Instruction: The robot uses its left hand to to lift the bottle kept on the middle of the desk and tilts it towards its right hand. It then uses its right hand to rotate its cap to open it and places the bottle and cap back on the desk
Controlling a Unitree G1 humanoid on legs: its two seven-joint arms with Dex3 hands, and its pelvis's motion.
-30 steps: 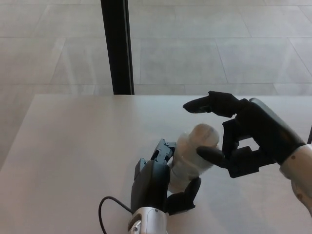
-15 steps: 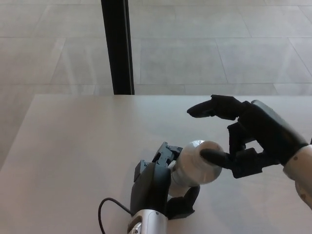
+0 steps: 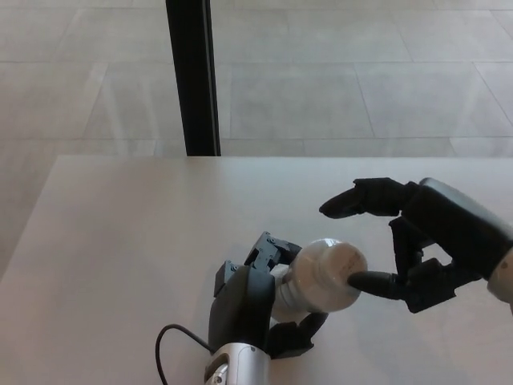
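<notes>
The left hand point(image 3: 256, 309) is wrapped round the body of the white bottle point(image 3: 309, 281), fingers curled under and over it, holding it up off the pale counter point(image 3: 120, 241). The bottle is tipped over, its rounded white cap point(image 3: 333, 269) pointing at the right hand point(image 3: 425, 241). That right hand is spread wide and holding nothing: the lower black fingertip point(image 3: 365, 281) sits right against the edge of the cap, and the upper finger point(image 3: 353, 200) is stretched out above it, apart from the cap. A black cable point(image 3: 172, 349) loops on the counter beside the left wrist. Behind the counter a dark post point(image 3: 192, 76) stands on the tiled floor point(image 3: 361, 72).
</notes>
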